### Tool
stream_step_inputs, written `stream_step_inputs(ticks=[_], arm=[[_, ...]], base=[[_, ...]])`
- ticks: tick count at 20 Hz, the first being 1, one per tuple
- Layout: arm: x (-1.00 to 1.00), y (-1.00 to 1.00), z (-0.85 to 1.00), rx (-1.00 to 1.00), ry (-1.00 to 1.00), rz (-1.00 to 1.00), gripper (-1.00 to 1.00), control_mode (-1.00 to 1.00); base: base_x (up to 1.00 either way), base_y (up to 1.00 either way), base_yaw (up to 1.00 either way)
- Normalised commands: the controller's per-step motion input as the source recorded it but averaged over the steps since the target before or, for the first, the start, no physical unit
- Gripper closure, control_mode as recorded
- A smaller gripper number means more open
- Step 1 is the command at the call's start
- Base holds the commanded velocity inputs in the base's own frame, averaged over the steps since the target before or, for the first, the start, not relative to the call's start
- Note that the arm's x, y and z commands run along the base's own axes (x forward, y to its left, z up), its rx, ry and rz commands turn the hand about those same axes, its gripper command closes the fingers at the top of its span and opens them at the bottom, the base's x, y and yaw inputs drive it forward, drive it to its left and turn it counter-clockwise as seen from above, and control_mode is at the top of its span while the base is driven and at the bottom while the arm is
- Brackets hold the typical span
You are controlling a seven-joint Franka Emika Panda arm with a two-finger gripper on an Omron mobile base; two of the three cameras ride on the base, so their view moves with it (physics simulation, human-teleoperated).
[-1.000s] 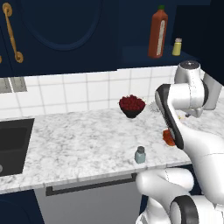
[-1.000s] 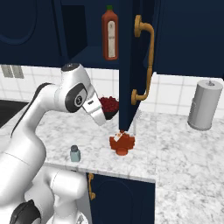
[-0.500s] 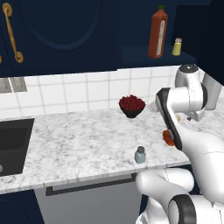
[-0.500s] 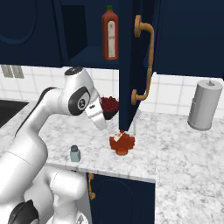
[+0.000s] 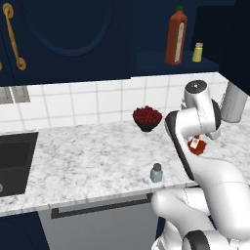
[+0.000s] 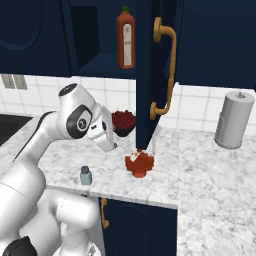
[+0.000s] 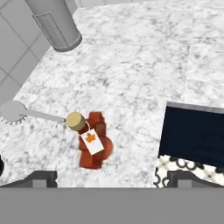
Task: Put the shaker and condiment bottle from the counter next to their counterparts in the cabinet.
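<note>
Blue-grey shaker (image 5: 156, 173) upright nr counter (image 5: 88, 156) edge; red-orange condiment bottle (image 6: 138, 163) apart.

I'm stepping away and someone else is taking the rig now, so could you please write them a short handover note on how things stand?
Gripper: open, holding nothing, poised above the condiment bottle.
Condiment bottle: on the counter, near its front edge, below the open cabinet door.
Shaker: on the counter near its front edge, apart from the bottle.
Counterparts: tall red bottle and yellow shaker stand on the cabinet shelf.
Done: nothing placed yet.
Left: grasp the condiment bottle and set it by the tall red bottle; then put the shaker beside the yellow one.
</note>
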Motion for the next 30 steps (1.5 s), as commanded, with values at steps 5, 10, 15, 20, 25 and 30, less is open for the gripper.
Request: stream_step_inputs(ticks=[5,10,15,20,25,30], arm=[[0.0,0.21,-0.19,-0.14,-0.03,-0.28,-1.0,-1.0],[0.0,0.19,-0.16,-0.08,0.0,-0.3,-1.0,-1.0],[0.0,0.03,-0.01,0.0,0.0,-0.23,-1.0,-1.0],[0.06,0.0,-0.01,0.0,0.0,-0.03,-1.0,-1.0],[0.09,0.0,-0.03,0.0,0.0,0.04,-1.0,-1.0],[0.05,0.0,-0.08,0.0,0.0,0.06,-1.0,-1.0]], base=[[0.0,0.0,0.0],[0.0,0.0,0.0],[0.0,0.0,0.0],[0.0,0.0,0.0],[0.0,0.0,0.0],[0.0,0.0,0.0]])
